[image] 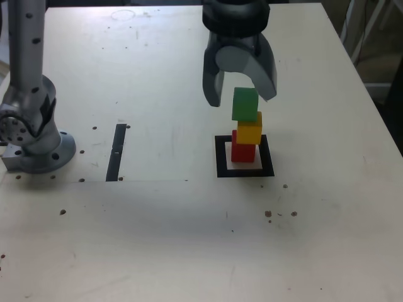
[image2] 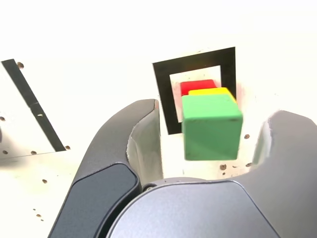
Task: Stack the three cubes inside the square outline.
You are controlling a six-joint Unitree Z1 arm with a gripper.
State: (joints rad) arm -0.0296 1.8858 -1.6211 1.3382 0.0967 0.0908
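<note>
From here I see the grey metal pincer [image: 240,99] spread wide, its jaws on either side of the matte green cube [image: 245,104], clear of it. That cube tops the yellow cube [image: 250,129], which sits off-centre on the red cube [image: 243,150] inside the square black tape outline [image: 267,172]. If I withdraw crookedly, a jaw could clip the green cube and topple the overhanging stack.

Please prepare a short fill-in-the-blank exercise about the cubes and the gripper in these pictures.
1. The green cube is at the ____ of the stack.
2. The cube directly under it is ____.
3. The red cube stands inside a square outline coloured ____.
4. The gripper around the green cube is ____, not shut.

Missing words: top; yellow; black; open.
</note>
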